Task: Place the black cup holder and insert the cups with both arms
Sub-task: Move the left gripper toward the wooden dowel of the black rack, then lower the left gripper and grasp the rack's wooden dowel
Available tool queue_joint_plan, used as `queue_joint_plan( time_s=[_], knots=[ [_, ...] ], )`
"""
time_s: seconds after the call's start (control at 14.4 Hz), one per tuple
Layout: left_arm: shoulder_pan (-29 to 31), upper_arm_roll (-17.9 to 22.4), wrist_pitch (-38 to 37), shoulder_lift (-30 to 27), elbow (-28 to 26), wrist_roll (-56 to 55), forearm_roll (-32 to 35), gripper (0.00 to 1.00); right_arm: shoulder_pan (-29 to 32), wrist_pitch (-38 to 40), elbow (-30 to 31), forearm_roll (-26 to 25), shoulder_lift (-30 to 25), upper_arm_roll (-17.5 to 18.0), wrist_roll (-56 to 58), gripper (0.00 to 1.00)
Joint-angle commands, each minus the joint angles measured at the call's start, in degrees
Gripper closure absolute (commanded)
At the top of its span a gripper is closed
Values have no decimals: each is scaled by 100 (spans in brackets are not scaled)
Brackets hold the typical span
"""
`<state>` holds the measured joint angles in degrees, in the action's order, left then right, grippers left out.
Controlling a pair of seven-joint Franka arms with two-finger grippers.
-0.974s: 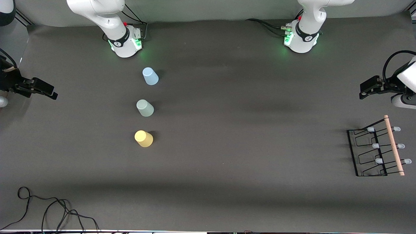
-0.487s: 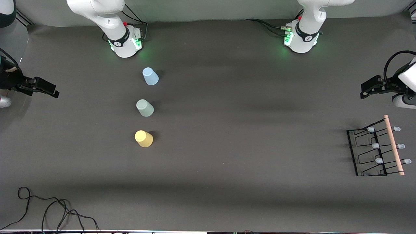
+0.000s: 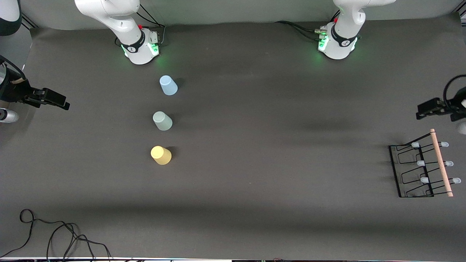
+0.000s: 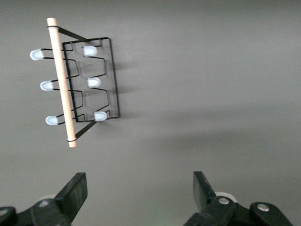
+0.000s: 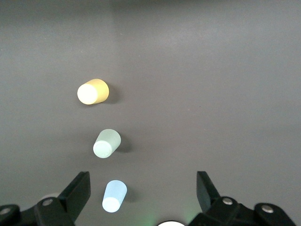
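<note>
Black wire holder (image 3: 415, 171) sits on the dark grey table (image 3: 273, 145) at the left arm's end, upright on its rectangular base, wooden rod (image 3: 441, 162) on top, six pale-tipped prongs bare. No cup on it.

Three cups stand upside down in a line toward the right arm's end, apart from each other. Blue cup (image 3: 168, 85) is farthest from the front camera, closest to the right arm's base (image 3: 140, 45). Green cup (image 3: 162, 120) is in the middle. Yellow cup (image 3: 160, 155) is nearest the camera. All well apart from the holder.

Left gripper (image 3: 422, 111) hangs in the air at the table edge by the left arm's end, above and just off the holder, jaws wide apart, empty. Left wrist view shows the holder (image 4: 80, 84) on the table past the spread fingers (image 4: 75, 193).

Right gripper (image 3: 62, 103) hangs over the table edge at the right arm's end, well apart from the cups, jaws wide apart, empty. Right wrist view shows all three cups: yellow (image 5: 92, 92), green (image 5: 106, 143), blue (image 5: 114, 197).

Loose black cable (image 3: 54, 236) lies at the table corner nearest the camera, right arm's end.
</note>
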<state>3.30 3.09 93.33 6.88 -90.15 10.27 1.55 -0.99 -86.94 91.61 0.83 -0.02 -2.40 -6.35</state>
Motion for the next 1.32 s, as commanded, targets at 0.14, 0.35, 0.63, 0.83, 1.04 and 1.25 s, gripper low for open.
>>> queue_joint_plan(
  time_s=[0.14, 0.35, 0.63, 0.83, 1.04, 1.25],
  knots=[
    [504, -19, 491, 796, 340, 545, 267, 4, -33, 28, 23, 102, -50, -24, -86, 0],
    [829, -19, 1115, 1262, 341, 616, 275, 8, -33, 28, 23, 102, -50, -24, -86, 0],
    [1014, -19, 1818, 1816, 280, 687, 275, 15, -33, 28, 23, 102, -50, -24, -86, 0],
    [1199, -19, 1943, 2037, 226, 687, 275, 25, -33, 28, 23, 102, -50, -24, -86, 0],
    [1191, -19, 2101, 2204, 218, 696, 275, 28, -33, 37, 23, 102, -50, -24, -77, 0],
    [1182, -28, 2172, 2300, 226, 696, 275, 31, -24, 37, 23, 102, -50, -24, -77, 0]
  ],
)
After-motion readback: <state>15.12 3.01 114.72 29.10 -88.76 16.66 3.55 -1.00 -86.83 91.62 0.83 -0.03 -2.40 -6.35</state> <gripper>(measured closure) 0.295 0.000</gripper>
